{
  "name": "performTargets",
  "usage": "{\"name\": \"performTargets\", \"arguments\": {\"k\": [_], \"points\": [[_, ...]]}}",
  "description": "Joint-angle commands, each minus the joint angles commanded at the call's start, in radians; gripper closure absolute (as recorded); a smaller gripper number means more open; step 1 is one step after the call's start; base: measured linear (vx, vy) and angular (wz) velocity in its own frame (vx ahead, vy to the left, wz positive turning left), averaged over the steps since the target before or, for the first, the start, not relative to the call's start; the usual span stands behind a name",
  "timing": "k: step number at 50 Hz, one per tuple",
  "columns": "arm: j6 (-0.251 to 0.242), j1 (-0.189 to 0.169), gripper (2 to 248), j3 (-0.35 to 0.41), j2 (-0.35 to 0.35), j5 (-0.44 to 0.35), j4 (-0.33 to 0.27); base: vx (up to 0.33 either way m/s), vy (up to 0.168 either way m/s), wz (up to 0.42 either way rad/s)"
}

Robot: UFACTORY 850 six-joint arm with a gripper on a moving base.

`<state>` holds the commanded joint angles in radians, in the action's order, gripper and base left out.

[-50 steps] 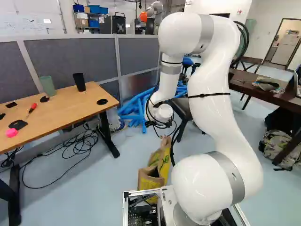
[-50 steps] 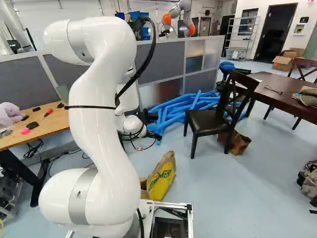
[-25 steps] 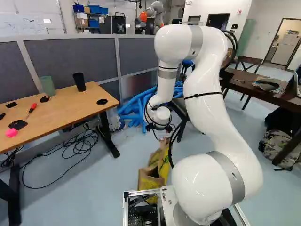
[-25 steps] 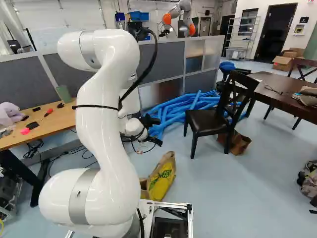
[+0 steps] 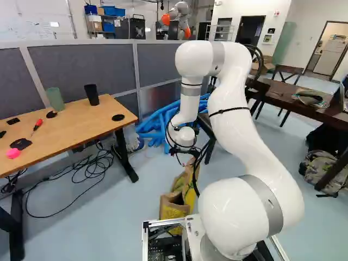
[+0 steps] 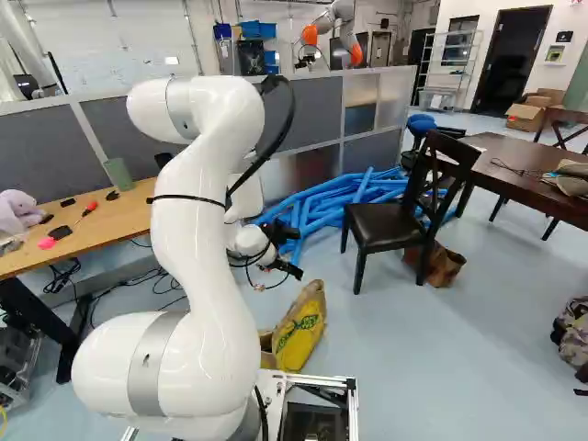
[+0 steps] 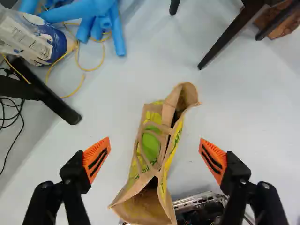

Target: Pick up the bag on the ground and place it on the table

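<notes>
The hand [image 6: 292, 270] hangs wide above the crumpled tan bag [image 7: 171, 144]. Smooth floor [image 7: 243, 108] parts the bag from the chair [image 6: 378, 228]; the metal base frame [image 7: 192, 202] sits close.

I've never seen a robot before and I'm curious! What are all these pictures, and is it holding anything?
The big white thing is a robot arm. Two pictures come from cameras on its base, behind the arm, one to its left and one to its right, so they show the same room. The third comes from the arm's wrist, looking along its gripper, which is like a hand with two fingers and orange pads.

It holds nothing: the fingers are wide apart. Between them, you can see a brown and yellow bag on the floor.

On the wooden table are a green cup, a black cup, a red-handled tool and something pink.
</notes>
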<state>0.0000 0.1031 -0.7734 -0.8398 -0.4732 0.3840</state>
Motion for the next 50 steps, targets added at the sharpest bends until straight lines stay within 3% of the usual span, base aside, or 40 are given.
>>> {"name": "performTargets", "arguments": {"k": [44, 50], "points": [[0.0, 0.0, 3, -0.119, -0.177, 0.027, 0.105, 0.0, 0.0, 0.0], [0.032, 0.0, 3, -0.137, -0.201, 0.031, 0.118, 0.0, 0.0, 0.0]]}}
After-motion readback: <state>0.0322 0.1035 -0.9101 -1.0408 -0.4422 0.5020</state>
